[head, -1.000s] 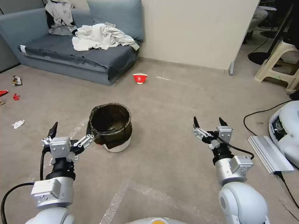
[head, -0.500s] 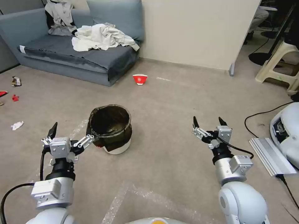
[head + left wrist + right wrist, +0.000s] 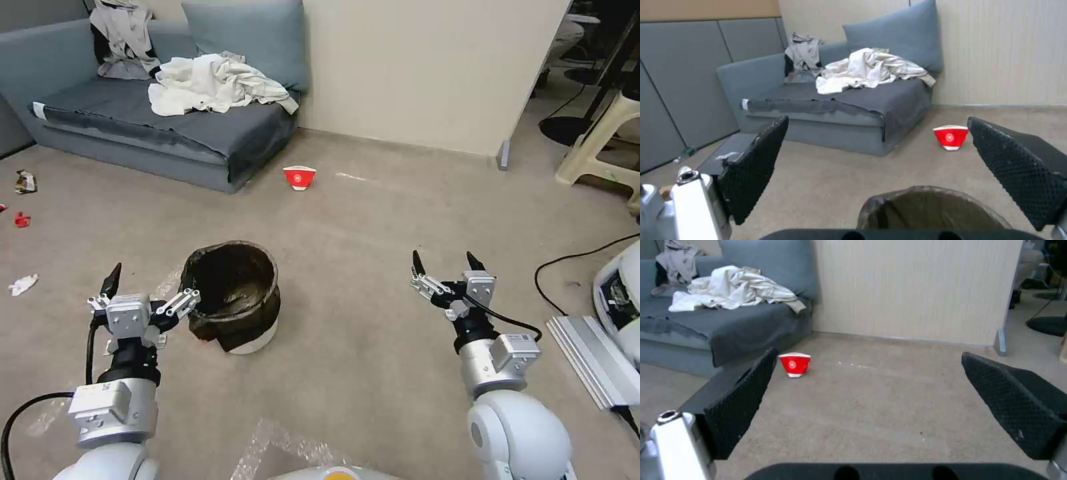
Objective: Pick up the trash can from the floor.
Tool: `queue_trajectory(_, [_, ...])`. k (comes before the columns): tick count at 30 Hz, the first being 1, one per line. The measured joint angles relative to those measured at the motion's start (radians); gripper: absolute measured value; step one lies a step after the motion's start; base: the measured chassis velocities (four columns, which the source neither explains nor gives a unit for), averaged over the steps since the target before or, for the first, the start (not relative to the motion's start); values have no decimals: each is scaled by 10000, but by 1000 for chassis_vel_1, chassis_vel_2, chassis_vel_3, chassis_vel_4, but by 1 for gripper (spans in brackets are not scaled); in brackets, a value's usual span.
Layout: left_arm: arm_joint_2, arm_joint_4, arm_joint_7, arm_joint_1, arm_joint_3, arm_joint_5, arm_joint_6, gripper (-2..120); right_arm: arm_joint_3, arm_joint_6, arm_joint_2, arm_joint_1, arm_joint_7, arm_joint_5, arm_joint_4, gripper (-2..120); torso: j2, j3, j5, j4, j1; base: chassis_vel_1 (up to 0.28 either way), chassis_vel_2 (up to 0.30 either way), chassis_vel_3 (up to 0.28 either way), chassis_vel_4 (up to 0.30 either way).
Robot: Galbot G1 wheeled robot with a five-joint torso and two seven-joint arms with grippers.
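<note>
The trash can (image 3: 233,297) stands upright on the floor (image 3: 360,220); it is a small round white bin with a dark crinkled bag folded over its rim. My left gripper (image 3: 154,285) is open just to its left, the inner fingertip lying against the bag's rim in the head view; I cannot tell if they touch. In the left wrist view the trash can (image 3: 929,213) sits low between the open left gripper's (image 3: 877,120) black pads. My right gripper (image 3: 445,260) hangs open over bare carpet well right of the bin, and the right gripper (image 3: 869,355) holds nothing.
A grey sofa (image 3: 167,127) with crumpled clothes stands at the back left. A red-and-white paper bowl (image 3: 299,178) lies before it. Litter scraps (image 3: 21,285) dot the left floor. A black cable (image 3: 573,260), a metal plate (image 3: 590,360) and a white device (image 3: 620,293) lie at right.
The whole picture has shifted down and the bin looms nearer, so the camera has moved forward. Both arms keep their pose; the left gripper's inner finger stays at the bin's rim.
</note>
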Motion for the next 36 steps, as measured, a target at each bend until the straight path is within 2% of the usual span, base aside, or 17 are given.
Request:
queue_trajectory(8, [146,196,-21,-127,-25,-120,47,100,-23,2,16,42,3,0,-100,100,0,0,0,1,0,-117,110,107,-125])
queue_trajectory(12, [441,416,-30,-371,-37,-615,462,100,-9,61,14,126,30,93,-141,100,0,1,-1,2,1,-82,89,95,-82])
queue_trajectory(14, [724,633,-62,-593,-61,-1081,933,100,24,56,3,167,59,309,-175,100,0,1,-2,2,1,-34,25,31,-27])
queue_trajectory(15, [724,633,-62,-593,-61,-1081,933,100,24,56,3,167,59,309,-175,100,0,1,-2,2,1,0,0,0,0])
queue_trajectory(19, [1380,1115,-405,-1073,-149,-2403,2070,100,32,49,9,198,65,393,-350,100,0,0,-3,0,0,0,0,0,0])
queue_trajectory(24, [1767,1636,-705,-1555,-221,-3365,2703,100,18,48,9,303,63,393,-490,100,0,0,-2,1,0,0,0,0,0])
queue_trajectory(26, [1983,2076,-900,-1901,-247,-3887,3106,100,4,44,6,394,63,390,-578,100,0,1,-2,1,0,0,0,0,0])
queue_trajectory(36, [2370,3752,-1170,-2904,-174,-4302,4156,100,10,37,-8,441,54,361,-787,100,0,1,0,1,0,0,0,0,0])
